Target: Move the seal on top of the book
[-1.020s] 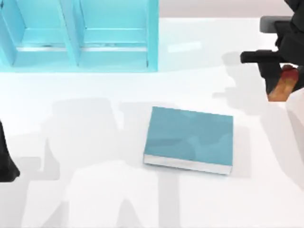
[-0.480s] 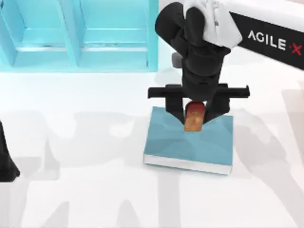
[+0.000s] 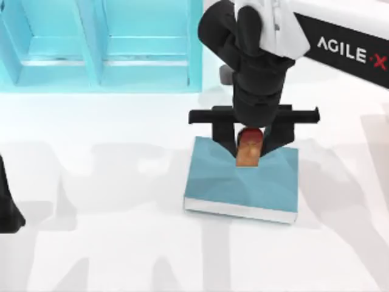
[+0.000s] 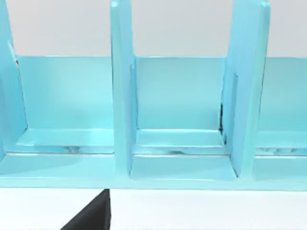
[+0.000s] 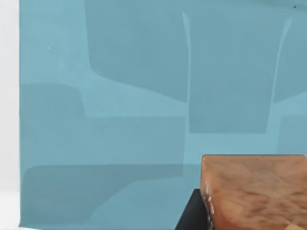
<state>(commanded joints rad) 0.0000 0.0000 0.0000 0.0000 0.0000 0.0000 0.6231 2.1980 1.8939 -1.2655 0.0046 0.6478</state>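
Note:
The teal-blue book (image 3: 219, 179) lies flat at the table's middle, white page edges toward the front. My right gripper (image 3: 248, 150) hangs over the book's far half, shut on the seal (image 3: 248, 152), an orange-amber block with a red top held upright between the black fingers (image 3: 225, 137). Whether the seal's base touches the cover I cannot tell. In the right wrist view the seal (image 5: 254, 191) sits close before the book's cover (image 5: 120, 120). My left arm (image 3: 8, 210) is parked at the table's left edge.
A light-blue compartment shelf (image 3: 97, 42) stands along the back left, and its dividers (image 4: 122, 96) face the left wrist camera. White table (image 3: 109, 243) stretches in front of and to the left of the book.
A second ago the right gripper held the seal at the far right edge. It swung left over the book. In the last half second it has barely moved.

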